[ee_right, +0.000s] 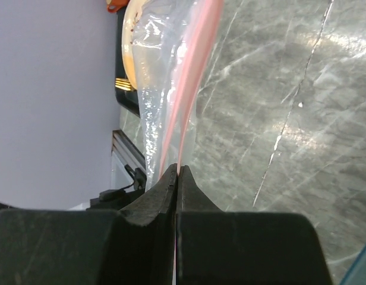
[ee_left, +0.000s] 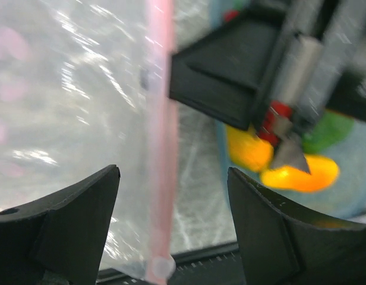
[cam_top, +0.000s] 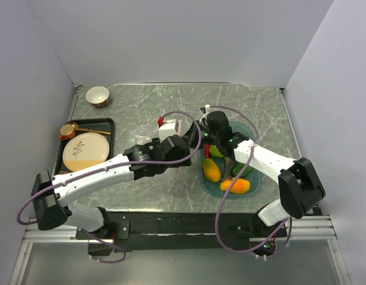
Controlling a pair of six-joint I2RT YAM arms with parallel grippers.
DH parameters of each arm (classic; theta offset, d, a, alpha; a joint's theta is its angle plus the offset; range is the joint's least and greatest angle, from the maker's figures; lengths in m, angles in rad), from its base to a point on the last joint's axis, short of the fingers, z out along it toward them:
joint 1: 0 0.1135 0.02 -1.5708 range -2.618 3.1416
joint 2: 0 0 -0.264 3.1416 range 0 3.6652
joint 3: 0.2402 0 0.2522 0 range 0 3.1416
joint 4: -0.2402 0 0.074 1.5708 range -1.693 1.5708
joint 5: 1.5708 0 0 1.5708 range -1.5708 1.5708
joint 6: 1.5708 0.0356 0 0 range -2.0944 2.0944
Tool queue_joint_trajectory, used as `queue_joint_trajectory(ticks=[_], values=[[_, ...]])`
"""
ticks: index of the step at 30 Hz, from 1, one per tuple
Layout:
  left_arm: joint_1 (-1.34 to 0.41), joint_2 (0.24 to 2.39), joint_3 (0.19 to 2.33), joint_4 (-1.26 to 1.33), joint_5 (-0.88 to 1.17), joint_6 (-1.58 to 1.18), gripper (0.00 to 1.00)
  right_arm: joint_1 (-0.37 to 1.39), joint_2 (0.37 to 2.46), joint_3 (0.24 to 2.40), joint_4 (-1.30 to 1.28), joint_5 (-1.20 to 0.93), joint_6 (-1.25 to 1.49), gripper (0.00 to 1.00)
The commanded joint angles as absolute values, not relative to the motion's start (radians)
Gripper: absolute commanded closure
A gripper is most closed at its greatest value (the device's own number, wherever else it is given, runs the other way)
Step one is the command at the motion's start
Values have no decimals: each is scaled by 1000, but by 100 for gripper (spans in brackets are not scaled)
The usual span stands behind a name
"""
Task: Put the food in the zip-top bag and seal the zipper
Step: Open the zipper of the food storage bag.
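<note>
Pink zipper [ee_right: 198, 77] runs top-to-bottom mid-frame, upper part pinched by the clenched right gripper [ee_right: 178, 175]; left gripper [ee_left: 173, 175], released, straddles it, bag [ee_left: 70, 107] at left.

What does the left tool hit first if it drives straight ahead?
Likely the zipper of the zip-top bag: the pink strip runs between the left tool's open fingers. The right tool, shut on that strip, sits beyond. Depth unclear.
</note>
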State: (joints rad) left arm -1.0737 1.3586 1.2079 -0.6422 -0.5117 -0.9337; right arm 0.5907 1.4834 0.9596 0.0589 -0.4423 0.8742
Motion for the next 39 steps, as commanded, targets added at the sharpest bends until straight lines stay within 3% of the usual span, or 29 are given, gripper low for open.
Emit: queue_joint_trajectory(ticks=[1,10,25,39], values=[[-1068,1377,1252,-718,-650,-962,22,615,1450,996,84,-411,891,100],[-1062,1405,1255,-721,-692,-948,26,617,1465,1020,6,-391,839,100],[-1057,1457,1296,-767,-749,-953,47,617,1425,1006,-37,-376,805,100],[-994,1444,1327,-841,-788,-999,99,617,1503,1019,-106,-312,756,100]])
